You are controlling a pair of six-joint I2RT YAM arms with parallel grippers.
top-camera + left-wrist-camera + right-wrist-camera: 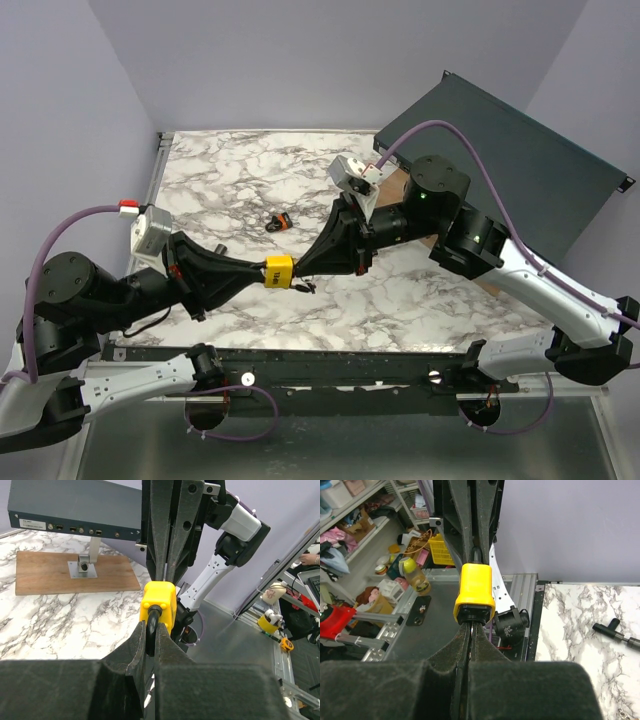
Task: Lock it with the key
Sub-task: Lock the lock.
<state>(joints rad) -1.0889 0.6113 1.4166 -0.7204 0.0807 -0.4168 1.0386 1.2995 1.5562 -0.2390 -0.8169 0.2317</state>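
Padlock (279,271) between left pincer (261,271) and right pincer (299,272), above table (230,180) centre; small object (280,222) on table behind it.

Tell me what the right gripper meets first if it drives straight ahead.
The yellow padlock, right at the right gripper fingertips; the left gripper sits directly behind it.

padlock (475,587): glossy yellow plastic | table (240,170): smooth marble-look | board (50,575): matt wood | left claw (151,635): matt black, grainy

Left gripper (151,636) pinching shackle (152,620) of yellow padlock (160,600), right gripper (162,572) closed opposite
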